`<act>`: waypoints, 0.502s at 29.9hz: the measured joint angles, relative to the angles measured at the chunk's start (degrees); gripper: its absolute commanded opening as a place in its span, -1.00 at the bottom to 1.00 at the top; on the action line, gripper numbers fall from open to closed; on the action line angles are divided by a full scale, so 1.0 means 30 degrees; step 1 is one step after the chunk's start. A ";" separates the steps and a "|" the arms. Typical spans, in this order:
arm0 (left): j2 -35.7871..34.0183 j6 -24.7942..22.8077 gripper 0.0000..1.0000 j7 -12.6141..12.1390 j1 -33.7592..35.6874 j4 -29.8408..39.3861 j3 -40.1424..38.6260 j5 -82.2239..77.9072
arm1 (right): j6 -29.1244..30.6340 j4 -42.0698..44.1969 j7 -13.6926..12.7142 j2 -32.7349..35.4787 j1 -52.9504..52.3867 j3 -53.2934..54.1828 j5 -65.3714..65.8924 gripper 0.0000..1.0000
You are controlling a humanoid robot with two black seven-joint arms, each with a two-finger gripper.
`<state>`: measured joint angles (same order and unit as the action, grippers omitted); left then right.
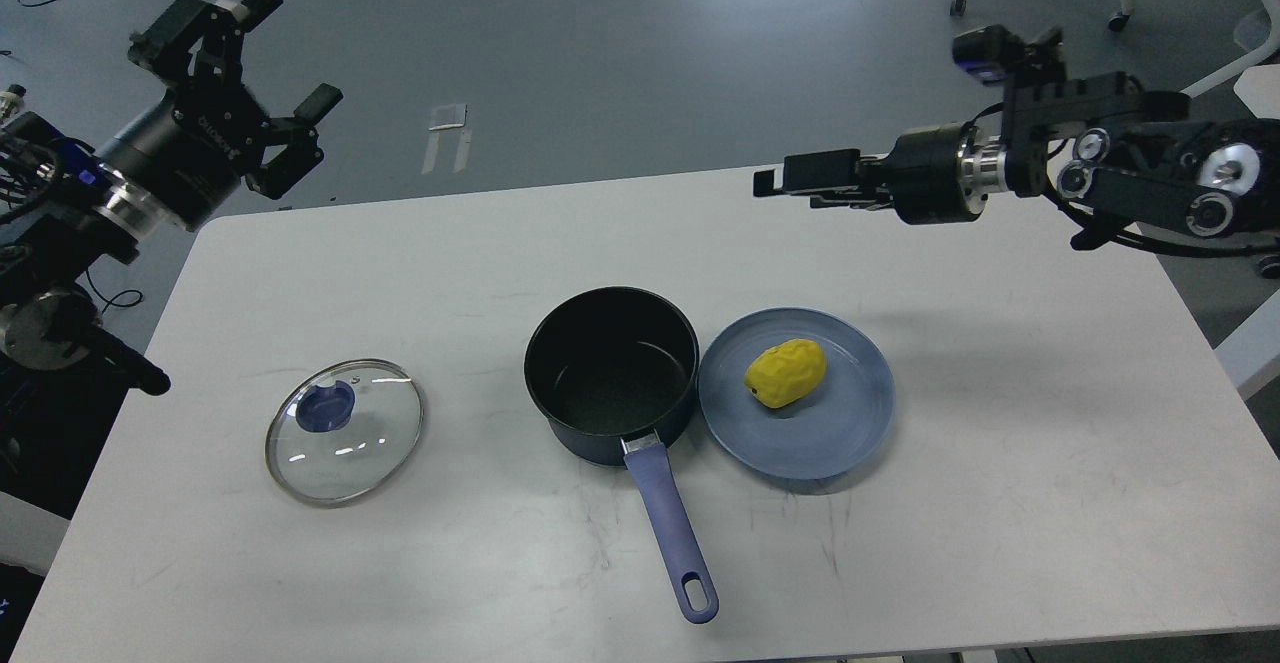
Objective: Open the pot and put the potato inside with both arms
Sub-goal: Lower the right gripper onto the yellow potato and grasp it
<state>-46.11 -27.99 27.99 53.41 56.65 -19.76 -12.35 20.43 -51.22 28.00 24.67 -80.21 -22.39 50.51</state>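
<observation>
The dark pot [612,371] stands open and empty at the table's middle, its blue handle [670,518] pointing toward me. The yellow potato [786,373] lies on a blue plate [840,433] just right of the pot. The glass lid [345,430] with a blue knob lies flat on the table to the left. My left gripper [285,53] is open and empty, raised high beyond the table's far left corner. My right gripper [790,178] is seen side-on above the far edge, pointing left, well above and behind the potato, with its fingers wide open and empty.
The white table [1000,503] has rounded corners. Grey floor with cables lies beyond it, and chair legs [1180,93] stand at the far right.
</observation>
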 measured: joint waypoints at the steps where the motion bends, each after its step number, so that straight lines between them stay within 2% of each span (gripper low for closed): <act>1: 0.0126 -0.0001 0.96 0.0000 -0.0006 0.0001 -0.0030 0.0040 | -0.0001 -0.0008 -0.0001 -0.0374 -0.0579 -0.1040 0.0743 1.00; 5: 0.0479 -0.0003 0.96 0.0000 -0.0016 0.0014 -0.0061 0.0074 | -0.0003 -0.0065 -0.0001 -0.2097 -0.1968 -0.4193 0.4555 1.00; 10: 0.0562 -0.0004 0.96 0.0000 -0.0027 -0.0040 -0.0064 0.0076 | -0.0151 -0.0039 0.0000 -0.3542 -0.2191 -0.5821 0.8048 1.00; 15: 0.0560 -0.0002 0.96 0.0001 -0.0189 -0.0104 -0.0036 0.0076 | -0.1463 0.0019 -0.0001 -0.5022 -0.2211 -0.7284 0.9709 1.00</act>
<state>-44.43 -28.00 27.99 52.84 56.34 -19.87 -12.13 16.04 -51.17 28.00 9.61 -86.84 -44.25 79.64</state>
